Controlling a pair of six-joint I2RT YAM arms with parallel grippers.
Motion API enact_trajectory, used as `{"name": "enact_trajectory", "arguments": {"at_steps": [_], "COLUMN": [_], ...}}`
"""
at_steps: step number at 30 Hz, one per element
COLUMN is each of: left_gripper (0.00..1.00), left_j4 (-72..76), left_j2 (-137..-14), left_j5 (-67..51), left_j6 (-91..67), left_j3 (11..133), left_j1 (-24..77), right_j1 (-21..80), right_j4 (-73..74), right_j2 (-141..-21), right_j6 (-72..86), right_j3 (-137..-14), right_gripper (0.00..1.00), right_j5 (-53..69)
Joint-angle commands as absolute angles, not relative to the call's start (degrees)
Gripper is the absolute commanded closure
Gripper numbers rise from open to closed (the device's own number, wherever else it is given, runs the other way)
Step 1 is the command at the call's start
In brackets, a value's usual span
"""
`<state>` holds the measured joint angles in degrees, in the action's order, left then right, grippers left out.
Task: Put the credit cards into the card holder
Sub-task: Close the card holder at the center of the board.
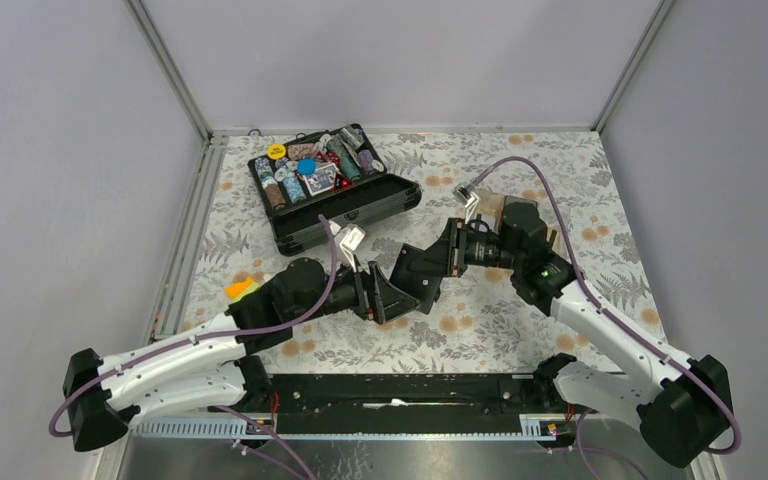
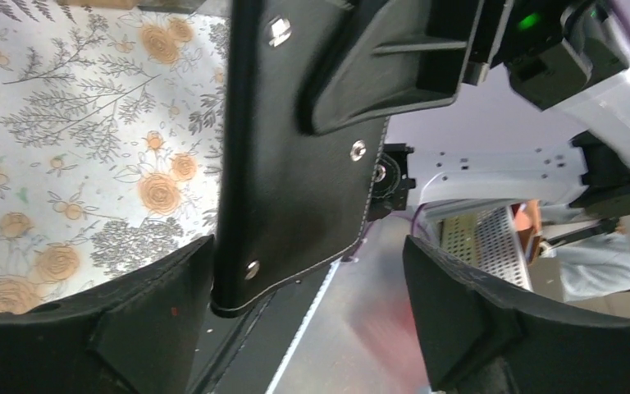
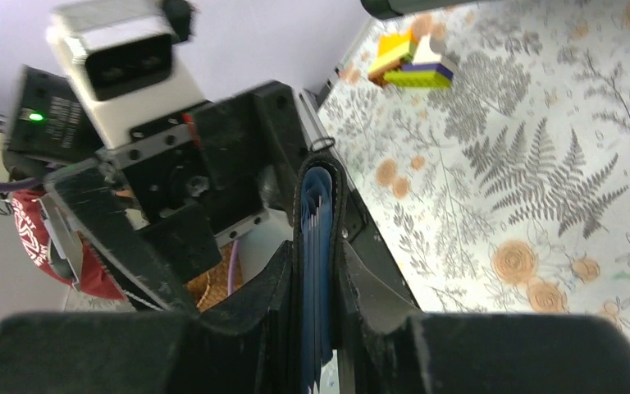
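The card holder [image 1: 407, 272], a black folding wallet with blue-grey inner pockets [image 3: 316, 230], hangs above the middle of the table between both arms. My right gripper [image 1: 440, 260] is shut on it, its jaws pressing the folded leaves together [image 3: 318, 279]. My left gripper [image 1: 375, 292] stands open around the holder's other end [image 2: 308, 254]. The holder's black cover [image 2: 295, 164] rests against one left finger [image 2: 139, 320], and the other finger [image 2: 492, 320] is well apart from it. A tan card [image 1: 491, 209] lies on the table, partly hidden behind the right wrist.
A large black chip case [image 1: 335, 185] full of poker chips stands open at the back left. A small stack of yellow, orange and green pieces [image 1: 242, 288] [image 3: 410, 61] lies near the left table edge. The floral cloth [image 1: 520, 320] covers the table.
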<state>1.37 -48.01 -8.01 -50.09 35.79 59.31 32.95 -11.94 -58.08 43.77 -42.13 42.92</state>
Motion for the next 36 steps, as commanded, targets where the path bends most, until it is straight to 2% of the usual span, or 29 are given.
{"name": "enact_trajectory", "arguments": {"at_steps": [1,4,7,14,16,20,22,24,28,32,36], "left_gripper": [0.19,0.35,0.46,0.48,0.52,0.74,0.84,0.94,0.99,1.0,1.0], "left_j4": [0.1,0.5,2.9,8.3,9.7,12.9,14.0,14.4,16.0,15.9,15.0], "left_j2": [-49.6,-50.1,-51.1,-52.8,-52.8,-52.9,-53.0,-52.7,-50.7,-49.2,-49.1], "left_j5": [-9.7,-9.3,-9.9,-11.1,-10.9,-10.7,-10.7,-9.8,-5.4,-1.8,-0.2], "left_j6": [-44.8,-44.4,-44.9,-47.1,-47.6,-49.4,-50.2,-50.8,-52.5,-53.7,-54.4], "left_j3": [39.5,38.8,37.7,36.1,35.5,33.9,33.2,32.7,29.7,28.6,28.7], "left_j1": [59.1,59.0,59.0,59.0,59.0,59.0,59.0,59.0,59.0,59.0,59.0], "right_j1": [33.0,33.0,33.0,33.0,33.0,33.0,33.0,33.0,33.0,33.0,34.7], "right_j4": [-3.6,3.2,3.4,2.0,1.1,0.6,2.0,5.1,14.1,12.6,10.7], "right_j2": [-60.7,-63.0,-63.8,-65.1,-64.9,-64.1,-63.7,-63.0,-61.0,-59.4,-58.6], "right_j6": [37.5,34.2,33.5,33.7,34.2,35.2,34.5,33.8,33.5,37.5,40.4], "right_j3": [-47.0,-49.8,-50.2,-49.7,-49.3,-48.9,-49.5,-50.5,-52.4,-50.6,-49.9], "right_gripper": [1.0,1.0,1.0,1.0,1.0,0.99,0.82,0.58,0.28,0.16,0.15], "right_j5": [47.0,48.2,50.0,55.8,57.0,58.1,55.9,51.4,34.9,29.8,26.4]}}
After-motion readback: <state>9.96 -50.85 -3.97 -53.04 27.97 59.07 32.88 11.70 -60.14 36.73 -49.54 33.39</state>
